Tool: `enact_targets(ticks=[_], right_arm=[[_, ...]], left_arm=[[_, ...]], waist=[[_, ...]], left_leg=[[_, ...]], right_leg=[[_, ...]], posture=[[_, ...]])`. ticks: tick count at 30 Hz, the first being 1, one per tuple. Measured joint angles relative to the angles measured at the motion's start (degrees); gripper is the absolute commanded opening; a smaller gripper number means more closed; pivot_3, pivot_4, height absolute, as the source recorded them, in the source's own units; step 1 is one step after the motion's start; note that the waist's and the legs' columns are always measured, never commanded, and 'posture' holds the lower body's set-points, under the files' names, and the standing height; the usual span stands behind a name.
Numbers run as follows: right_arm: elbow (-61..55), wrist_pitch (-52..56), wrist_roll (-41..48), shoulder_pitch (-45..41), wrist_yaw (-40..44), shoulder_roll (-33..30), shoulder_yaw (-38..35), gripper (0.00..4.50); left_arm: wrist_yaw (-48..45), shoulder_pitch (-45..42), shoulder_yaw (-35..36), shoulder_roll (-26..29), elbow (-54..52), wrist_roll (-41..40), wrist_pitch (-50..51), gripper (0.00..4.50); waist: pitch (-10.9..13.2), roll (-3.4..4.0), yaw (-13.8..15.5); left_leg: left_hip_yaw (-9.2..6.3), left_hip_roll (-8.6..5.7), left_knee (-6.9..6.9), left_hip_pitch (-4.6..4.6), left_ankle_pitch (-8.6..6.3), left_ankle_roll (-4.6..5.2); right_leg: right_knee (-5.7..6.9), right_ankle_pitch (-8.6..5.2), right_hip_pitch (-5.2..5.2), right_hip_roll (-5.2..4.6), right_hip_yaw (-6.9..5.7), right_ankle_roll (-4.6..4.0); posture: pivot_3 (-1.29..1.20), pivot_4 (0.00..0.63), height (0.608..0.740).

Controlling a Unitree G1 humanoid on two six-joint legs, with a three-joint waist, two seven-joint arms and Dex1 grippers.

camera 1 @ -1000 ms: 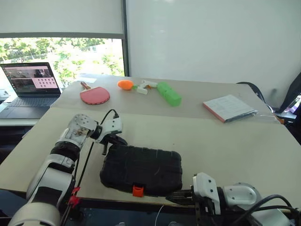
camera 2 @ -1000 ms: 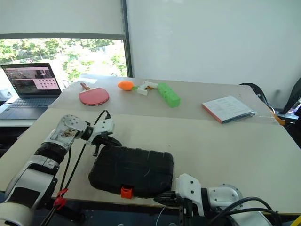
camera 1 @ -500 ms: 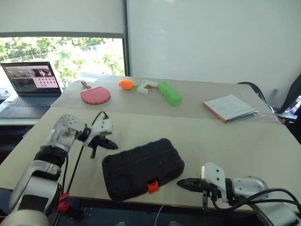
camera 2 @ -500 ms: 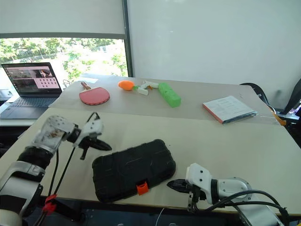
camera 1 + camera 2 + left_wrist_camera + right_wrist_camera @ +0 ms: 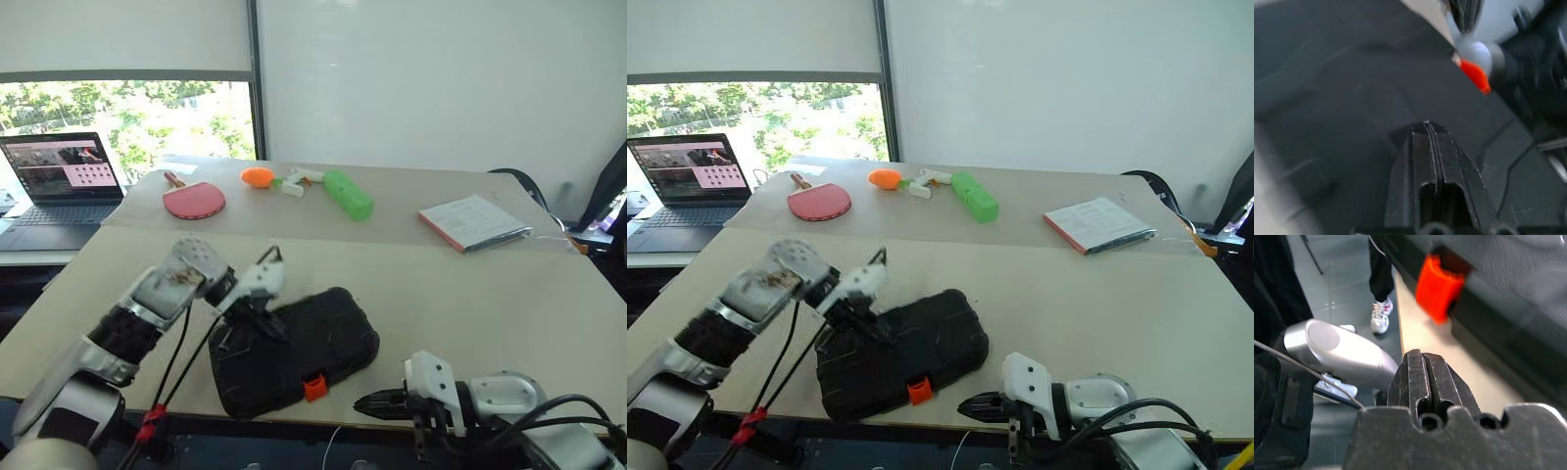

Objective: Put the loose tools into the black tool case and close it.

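1. My left gripper (image 5: 257, 318) has its fingers pressed flat together with nothing between them, tips resting on or hovering just over the lid of the tool case (image 5: 294, 350) near its far left corner. I honestly can't tell from the head views whether I'm actually touching it.

2. My right gripper (image 5: 367, 402) is pinched shut as well and empty. It sits low by the case's near right corner, pointing toward the orange latch (image 5: 313, 387) but clearly apart from it.

3. The case itself lies closed and skewed at the near edge of the table (image 5: 470, 294), latch side facing me. Its near left corner looks very close to that edge.

4. Biggest worry: if I push down or sideways with the left fingertips on that far corner, the case could pivot and slide. With so little table left on the near side, I reckon it could tip off.

5. Second worry: the latch. I can't see if it's properly snapped. Poking it with closed right fingers could shove the whole case away from me instead of clicking it.

6. Third: no loose tools show around the case, so I'm guessing they're inside, but I can't confirm that. If one sits badly in its recess, the lid won't seat flat.

7. The red paddle (image 5: 194, 200) and green block (image 5: 350, 195) are well beyond the case, so no bumping risk there.
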Motion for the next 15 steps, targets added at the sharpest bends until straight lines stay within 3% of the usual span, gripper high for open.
enact_targets(ticks=[5,10,15], right_arm=[[-0.01,1.17,-1.23,-2.22,-1.03,2.67,2.83,0.0],[0.46,1.57,-3.02,-3.82,-2.52,5.14,5.06,0.0],[2.65,1.85,-5.14,-5.77,-4.22,7.41,6.05,0.0]], left_arm=[[0.2,-0.58,-0.75,-2.14,2.06,4.67,-9.33,0.04],[0.17,-0.34,-0.32,-3.19,3.5,5.83,-9.55,0.04],[0.16,-0.15,0.01,-3.78,3.49,6.21,-9.48,0.04]], waist=[[-0.45,0.31,0.33],[-0.52,0.41,0.5],[-0.61,0.54,0.74]], left_leg=[[0.01,-0.01,0.0,0.26,0.0,0.0],[0.01,0.02,-0.04,0.97,-0.01,0.0],[0.01,0.0,-0.05,0.95,-0.01,0.0]], right_leg=[[-0.02,-0.02,0.26,0.0,0.01,0.01],[-0.07,-0.57,0.98,0.0,0.02,-0.03],[-0.07,-0.58,0.99,-0.01,0.03,-0.01]], posture=[[0.0,0.15,0.738],[0.0,0.15,0.738],[0.0,0.15,0.738]])
